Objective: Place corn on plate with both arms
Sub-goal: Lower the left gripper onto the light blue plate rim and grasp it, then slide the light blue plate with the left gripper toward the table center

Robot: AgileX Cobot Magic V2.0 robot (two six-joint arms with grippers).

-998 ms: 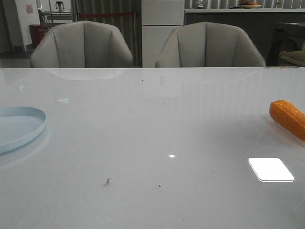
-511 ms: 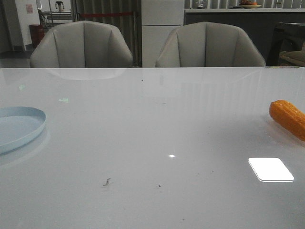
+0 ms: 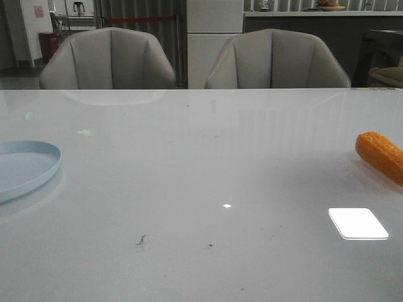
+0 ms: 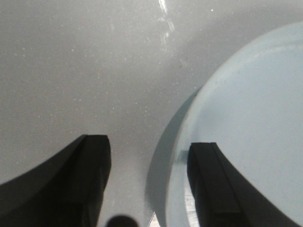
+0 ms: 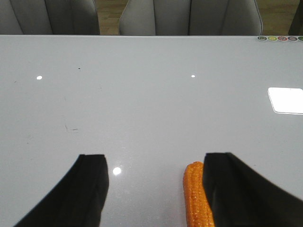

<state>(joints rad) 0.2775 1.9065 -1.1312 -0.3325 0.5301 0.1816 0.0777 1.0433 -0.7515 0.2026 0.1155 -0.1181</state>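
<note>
At far right: corn (image 3: 381, 156) on table (image 3: 208, 163) | plate (image 3: 25, 167) far left | right gripper (image 5: 156, 189) spread, left gripper (image 4: 149, 184) spread | step: reaching | next: straddle plate rim, close

A: Front view, three o'clock: the corn (image 3: 381, 155) runs off the edge. The plate (image 3: 25, 165) at nine o'clock is cut too.

B: Neither hand shows there; a finger (image 5: 236, 189) covers part of the corn.
</note>
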